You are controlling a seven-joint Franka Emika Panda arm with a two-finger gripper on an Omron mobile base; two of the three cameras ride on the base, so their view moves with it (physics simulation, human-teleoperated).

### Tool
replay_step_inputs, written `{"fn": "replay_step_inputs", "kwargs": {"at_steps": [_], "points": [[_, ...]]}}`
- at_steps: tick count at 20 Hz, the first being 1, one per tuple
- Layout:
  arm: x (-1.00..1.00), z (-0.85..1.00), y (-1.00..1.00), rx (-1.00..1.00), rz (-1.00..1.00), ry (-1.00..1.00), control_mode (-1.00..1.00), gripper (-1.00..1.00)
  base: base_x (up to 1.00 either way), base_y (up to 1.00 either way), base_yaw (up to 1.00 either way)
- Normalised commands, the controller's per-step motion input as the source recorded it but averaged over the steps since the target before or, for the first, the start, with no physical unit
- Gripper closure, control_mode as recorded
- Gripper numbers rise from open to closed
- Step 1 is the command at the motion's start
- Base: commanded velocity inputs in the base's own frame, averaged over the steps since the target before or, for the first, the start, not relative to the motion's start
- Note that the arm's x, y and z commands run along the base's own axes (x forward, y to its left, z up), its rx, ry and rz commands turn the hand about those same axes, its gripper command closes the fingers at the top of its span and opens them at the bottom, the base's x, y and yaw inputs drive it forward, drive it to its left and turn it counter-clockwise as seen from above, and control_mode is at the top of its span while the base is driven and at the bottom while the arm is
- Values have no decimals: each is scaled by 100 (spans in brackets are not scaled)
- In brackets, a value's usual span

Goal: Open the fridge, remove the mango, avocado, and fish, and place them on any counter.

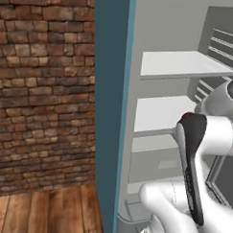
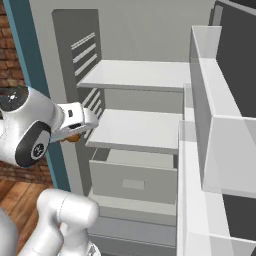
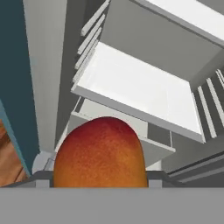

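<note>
**Mango held at the open fridge**

While the fridge [image 2: 135, 30] stands open, the gripper [image 2: 82, 131] is clasped about the mango [image 3: 100, 153], which sits between its fingers in the hand view and shows as an orange patch beneath the hand in the right base view. The held fruit hangs just in front of the fridge's lower white shelf [image 2: 140, 129], near that shelf's left front corner. Below the shelf lies the grey drawer [image 2: 132, 179]; above it, the upper shelf [image 2: 137, 74]. The fridge's teal side panel [image 1: 108, 113] adjoins a brick wall [image 1: 43, 86] and wooden floor [image 1: 42, 211].
</note>
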Motion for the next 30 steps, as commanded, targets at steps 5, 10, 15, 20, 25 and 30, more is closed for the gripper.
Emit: {"fn": "replay_step_inputs", "kwargs": {"at_steps": [5,10,15,20,25,30], "points": [[-56,67,30,0,1,-2,-100,100,0,0,0],[-3,0,7,-1,3,3,-100,100,0,0,0],[0,0,0,0,0,0,-100,100,0,0,0],[0,0,0,0,0,0,100,100,-52,22,41],[0,0,0,0,0,0,100,100,-25,1,100],[0,0,0,0,0,0,100,100,-21,0,100]]}}
